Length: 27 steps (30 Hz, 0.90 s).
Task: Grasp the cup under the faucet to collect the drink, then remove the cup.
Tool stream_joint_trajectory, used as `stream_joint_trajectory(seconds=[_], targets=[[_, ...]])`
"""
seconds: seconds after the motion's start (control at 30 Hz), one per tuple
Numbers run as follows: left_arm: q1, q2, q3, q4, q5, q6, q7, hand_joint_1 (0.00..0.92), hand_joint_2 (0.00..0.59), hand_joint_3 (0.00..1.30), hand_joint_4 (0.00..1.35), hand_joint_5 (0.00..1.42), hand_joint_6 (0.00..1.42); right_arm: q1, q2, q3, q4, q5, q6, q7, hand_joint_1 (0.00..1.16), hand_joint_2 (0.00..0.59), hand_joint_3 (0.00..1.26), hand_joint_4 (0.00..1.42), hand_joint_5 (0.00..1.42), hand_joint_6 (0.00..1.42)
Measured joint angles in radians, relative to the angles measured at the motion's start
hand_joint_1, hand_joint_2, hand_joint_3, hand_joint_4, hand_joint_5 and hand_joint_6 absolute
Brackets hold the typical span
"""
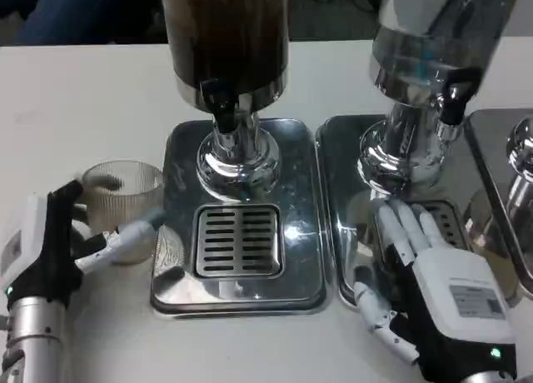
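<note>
A ribbed clear glass cup [127,201] stands on the white table just left of the steel base [183,150] of the dark drink dispenser [225,33]. It looks empty. My left hand [58,241] reaches in from the left and grips it, with one blurred finger at the far rim and another across the near wall. The black faucet [218,100] hangs above the slotted drip grille [237,240], and nothing stands on the grille. My right hand [437,279] hovers flat and open above the neighbouring tray, fingers stretched forward.
A second dispenser [425,50] with clear liquid stands on its own steel tray [341,150] at the right, with a black tap [454,100]. A third steel base [512,158] shows at the right edge. Bare white table [75,100] lies to the left.
</note>
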Motion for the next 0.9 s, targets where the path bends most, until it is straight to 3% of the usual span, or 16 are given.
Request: stream_joint_trajectory(seconds=[0.37, 0.9], targets=[[0.003, -0.001, -0.007, 0.002, 0.031, 0.013, 0.076, 0.613, 0.0, 0.74, 0.9, 1.02, 1.18, 0.001, 0.002, 0.0, 0.0, 0.001, 0.0, 0.0, 0.0, 0.503, 0.02, 0.0, 0.0, 0.22], [0.014, -0.004, -0.007, -0.002, 0.041, 0.013, 0.122, 0.63, 0.018, 0.86, 1.04, 1.16, 1.31, -0.005, 0.002, 0.0, 0.0, 0.008, 0.0, 0.0, 0.0, 0.503, 0.02, 0.0, 0.0, 0.24]])
